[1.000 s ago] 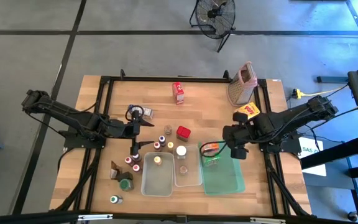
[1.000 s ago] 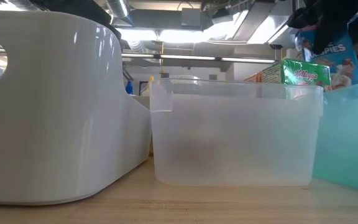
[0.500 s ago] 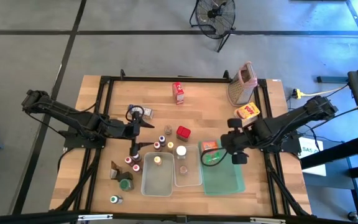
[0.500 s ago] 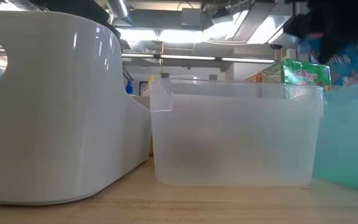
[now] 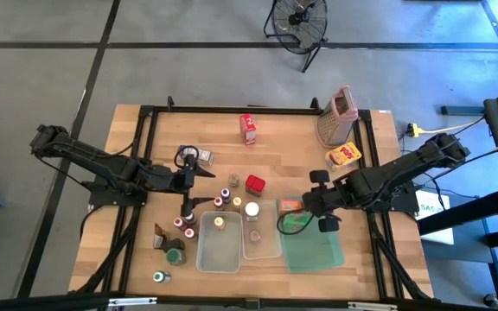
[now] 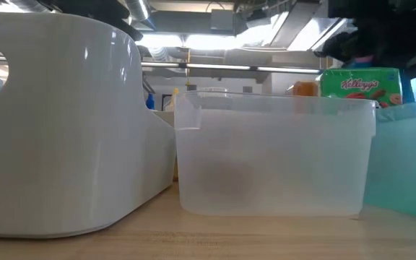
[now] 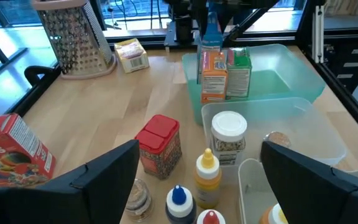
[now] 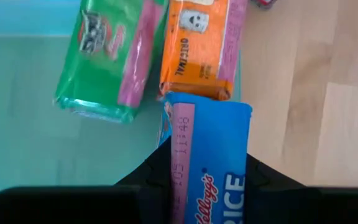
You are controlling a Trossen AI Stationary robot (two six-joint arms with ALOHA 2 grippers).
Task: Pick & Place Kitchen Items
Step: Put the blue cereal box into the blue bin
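My right gripper (image 5: 304, 207) hangs over the far left corner of the green tray (image 5: 318, 250), shut on a blue carton (image 8: 210, 155). Just beyond that carton's lower end, an orange carton (image 8: 197, 43) and a green carton (image 8: 107, 56) stand side by side in the tray. The left wrist view shows the blue carton (image 7: 210, 31) upright behind the orange carton (image 7: 214, 78). My left gripper (image 5: 199, 169) waits open above the table's middle left, with small jars and bottles (image 5: 223, 200) beyond it. My right gripper pinches the blue carton's upper end (image 8: 207, 180) between its two fingers, one on each side. The fingers come steeply from above, slanting toward the table's left. The carton hangs upright below them, its lower end (image 8: 204, 102) close by the orange carton; whether they touch I cannot tell.
Two clear tubs (image 5: 219, 242) (image 5: 261, 233) stand left of the tray. A metal grater (image 5: 337, 117) and a yellow carton (image 5: 344, 155) sit at the far right, a red carton (image 5: 248, 128) at the far middle, and a red jar (image 5: 254, 183) near the centre.
My right gripper has sunk and gone toward the table's left with the blue carton, rolling its wrist. It now hangs over the tray's far left corner, right beside the orange carton. The grip has not changed.
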